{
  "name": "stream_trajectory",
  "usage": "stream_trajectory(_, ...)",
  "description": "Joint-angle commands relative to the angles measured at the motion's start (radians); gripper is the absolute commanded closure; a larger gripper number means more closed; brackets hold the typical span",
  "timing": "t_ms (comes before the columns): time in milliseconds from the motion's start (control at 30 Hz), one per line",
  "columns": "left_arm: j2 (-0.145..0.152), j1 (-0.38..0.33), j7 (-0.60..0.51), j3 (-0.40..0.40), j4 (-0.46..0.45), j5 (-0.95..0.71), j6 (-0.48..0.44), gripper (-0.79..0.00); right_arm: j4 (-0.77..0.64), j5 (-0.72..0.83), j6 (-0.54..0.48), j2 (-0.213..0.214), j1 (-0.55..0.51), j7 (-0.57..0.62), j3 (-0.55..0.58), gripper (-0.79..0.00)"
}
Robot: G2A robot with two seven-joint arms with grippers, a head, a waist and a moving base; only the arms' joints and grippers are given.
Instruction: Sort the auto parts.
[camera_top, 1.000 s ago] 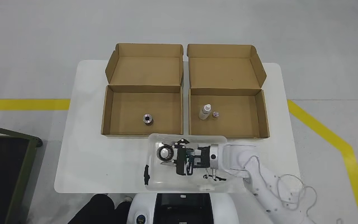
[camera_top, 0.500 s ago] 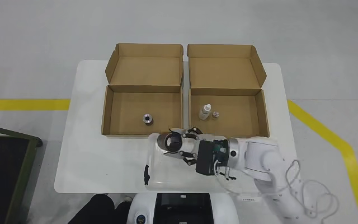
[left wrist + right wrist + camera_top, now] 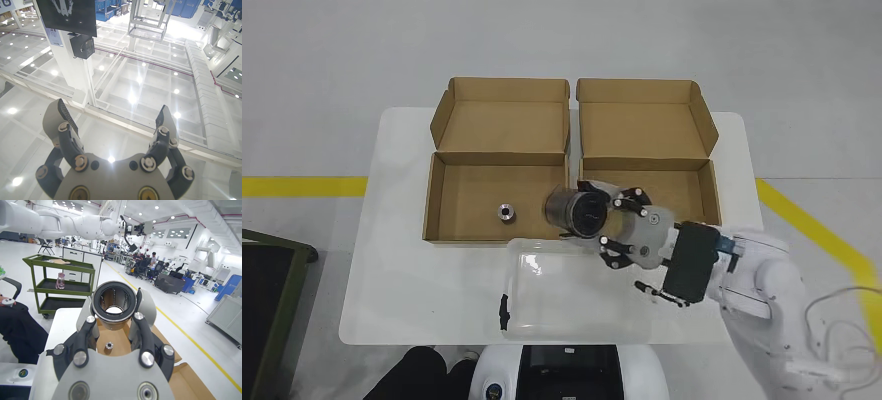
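- Clamping a bearing sleeve (image 3: pixel 113 323) from two sides between the jaws of the right gripper (image 3: pixel 115 308), closed only as far as the round body is allowing.
- Standing wide apart with nothing between, on the left gripper (image 3: pixel 112 106), turned upward.
- Hanging at the centre of the top view, just over the narrow gap between the left box (image 3: pixel 442 205) and the right box (image 3: pixel 707 205).
- Possibly dropping into the wrong box, being so near to the facing walls; any small drift at release could be deciding the side.
- Possibly slipping or rolling in the grip, judging by the smooth curved surface pinched on narrow contact.
- Possibly striking the small metal part (image 3: pixel 504 211) in the left box, if released too far to the left.
- Lying diagonally, as to the right arm (image 3: pixel 762 275), from the lower right of the frame toward the centre, passing above the right end of the clear tray (image 3: pixel 542 300), fingers pointing to the left.
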Motion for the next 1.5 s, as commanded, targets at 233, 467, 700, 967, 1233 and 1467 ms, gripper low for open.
stream_trajectory(233, 0.000, 0.000, 0.000, 0.000, 0.000, 0.000, 0.000, -0.785, -0.018, 0.020, 0.123, -0.006, 0.003, -0.103, 0.029, 0.000)
stream_trajectory(467, 0.000, 0.000, 0.000, 0.000, 0.000, 0.000, 0.000, -0.785, -0.004, 0.044, 0.148, -0.010, 0.020, -0.141, 0.027, 0.000)
stream_trajectory(700, 0.000, 0.000, 0.000, 0.000, 0.000, 0.000, 0.000, -0.785, 0.007, 0.048, 0.201, -0.016, 0.032, -0.195, 0.025, 0.000)
stream_trajectory(967, 0.000, 0.000, 0.000, 0.000, 0.000, 0.000, 0.000, -0.785, 0.036, 0.025, 0.174, -0.016, 0.028, -0.176, 0.001, 0.000)
stream_trajectory(1233, 0.000, 0.000, 0.000, 0.000, 0.000, 0.000, 0.000, -0.785, 0.089, 0.011, 0.136, -0.017, 0.035, -0.109, -0.045, 0.000)
stream_trajectory(1467, 0.000, 0.000, 0.000, 0.000, 0.000, 0.000, 0.000, -0.785, 0.144, -0.018, 0.130, -0.020, 0.049, -0.047, -0.094, 0.000)
